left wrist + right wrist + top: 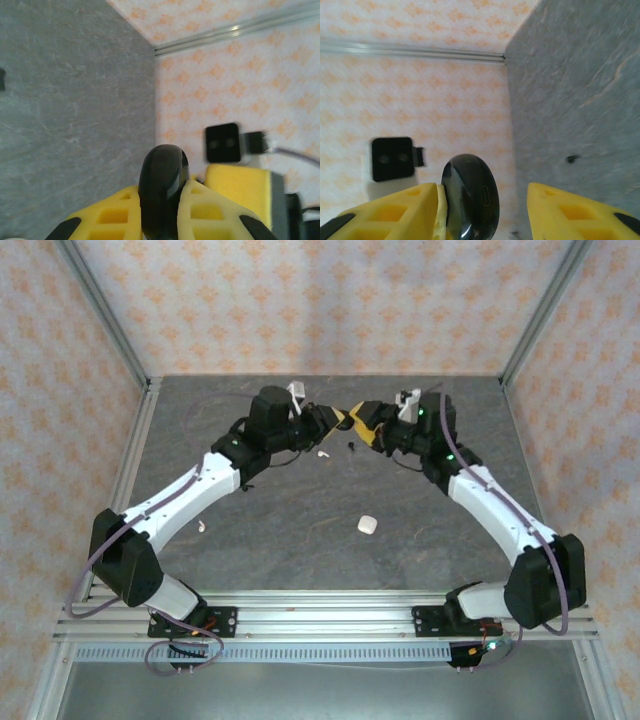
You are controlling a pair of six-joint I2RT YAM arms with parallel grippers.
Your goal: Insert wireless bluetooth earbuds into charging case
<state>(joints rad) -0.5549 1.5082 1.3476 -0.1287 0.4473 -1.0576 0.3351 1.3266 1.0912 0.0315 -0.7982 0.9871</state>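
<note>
Nearest you, the white case [367, 525] sits alone mid-table [280, 540]. Farther out, a white earbud [323, 453] and a black earbud [352, 446] lie loose, in no case. Beyond them, your left gripper [162, 200] is clamped on the black case [161, 172], held edge-on and aloft. The right gripper [482, 197] stands part open around it, with one finger against it and the other clear. This is probably a handover; insertion has not begun.

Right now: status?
Left gripper shut on black case. Right gripper open, case between its jaws. White earbud, black earbud loose on table. White case well aside, not in the way.
</note>
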